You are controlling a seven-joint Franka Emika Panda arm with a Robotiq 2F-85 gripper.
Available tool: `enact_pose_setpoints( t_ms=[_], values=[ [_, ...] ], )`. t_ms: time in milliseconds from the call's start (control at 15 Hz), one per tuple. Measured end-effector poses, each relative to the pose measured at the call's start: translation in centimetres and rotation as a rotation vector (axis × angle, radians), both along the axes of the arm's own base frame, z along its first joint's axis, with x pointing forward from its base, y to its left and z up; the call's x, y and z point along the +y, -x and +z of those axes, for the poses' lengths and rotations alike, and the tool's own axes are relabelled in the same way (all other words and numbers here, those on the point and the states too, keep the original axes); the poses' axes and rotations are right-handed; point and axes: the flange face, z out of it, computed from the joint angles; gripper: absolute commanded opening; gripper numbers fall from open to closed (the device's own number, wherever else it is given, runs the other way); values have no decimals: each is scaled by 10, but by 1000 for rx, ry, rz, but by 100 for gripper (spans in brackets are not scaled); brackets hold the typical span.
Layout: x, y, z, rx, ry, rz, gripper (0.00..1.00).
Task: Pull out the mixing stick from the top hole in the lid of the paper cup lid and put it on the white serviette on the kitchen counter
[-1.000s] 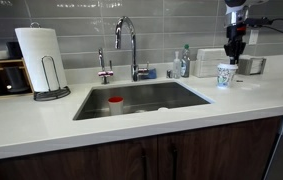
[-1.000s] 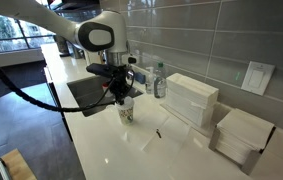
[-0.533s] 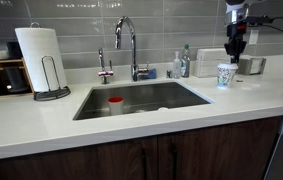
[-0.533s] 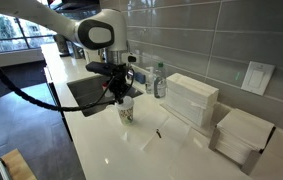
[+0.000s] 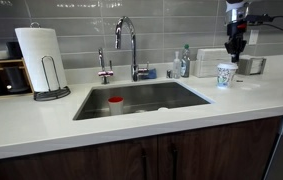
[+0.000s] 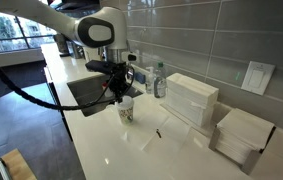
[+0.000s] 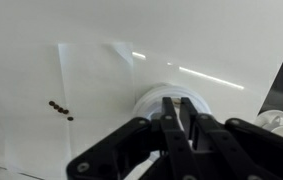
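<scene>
White serviette (image 7: pixel 91 70) lies flat on the tabletop (image 7: pixel 231 35), left of the paper cup (image 5: pixel 226 76) in the wrist view, probably waiting for the mixing stick. Its lid (image 7: pixel 149 100) seals the cup, hiding any contents. Directly over that lid hangs the tool (image 7: pixel 181 112), fingers (image 7: pixel 170 120) nearly together, aligned for a straight upward pull; whether they pinch the stick I cannot tell.

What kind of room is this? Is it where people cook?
It looks like a kitchen, maybe in a home or an office. There is a steel sink set in a long counter, a tall curved tap behind it, and a paper towel roll on a stand.
</scene>
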Motion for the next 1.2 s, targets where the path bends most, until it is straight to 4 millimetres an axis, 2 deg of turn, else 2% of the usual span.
enact_pose_setpoints(
  t_ms=[133,200,333,800,1200],
  values=[
    [0,0,0,1,0,0,13],
    [0,0,0,2,0,0,7],
    [0,0,0,3,-1,0,1],
    [0,1,3,5,-2,1,2],
    [2,8,15,15,-8,4,2]
  ],
)
